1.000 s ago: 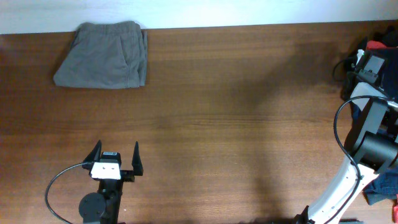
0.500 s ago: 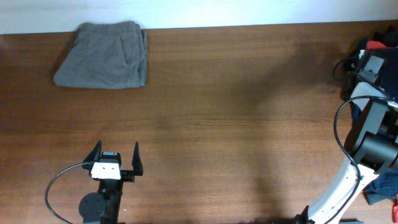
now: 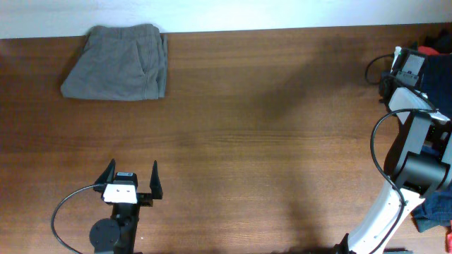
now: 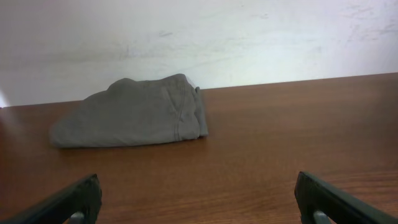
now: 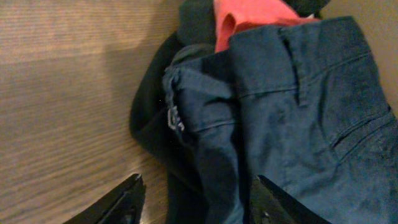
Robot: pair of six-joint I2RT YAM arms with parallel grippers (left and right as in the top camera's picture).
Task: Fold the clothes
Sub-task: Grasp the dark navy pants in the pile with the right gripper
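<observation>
Navy-blue shorts (image 5: 292, 106) lie crumpled in a pile of clothes at the table's far right edge, with belt loops and seams showing. My right gripper (image 5: 199, 208) is open, its fingers straddling a fold of the shorts just above the pile; it shows in the overhead view (image 3: 409, 65) at the far right. Grey shorts (image 3: 116, 62) lie folded at the far left, also seen in the left wrist view (image 4: 134, 113). My left gripper (image 3: 131, 180) is open and empty near the front edge, and its view (image 4: 199, 205) shows bare table between the fingers.
A red garment (image 5: 249, 18) and a dark garment (image 5: 155, 118) lie in the same pile; the red one shows in the overhead view (image 3: 429, 51). More dark clothes (image 3: 438, 212) hang off the right edge. A white wall (image 4: 199, 37) runs behind the table.
My right wrist has shifted a little towards the far edge and to the left over the pile. The left arm and the grey shorts have not moved.
</observation>
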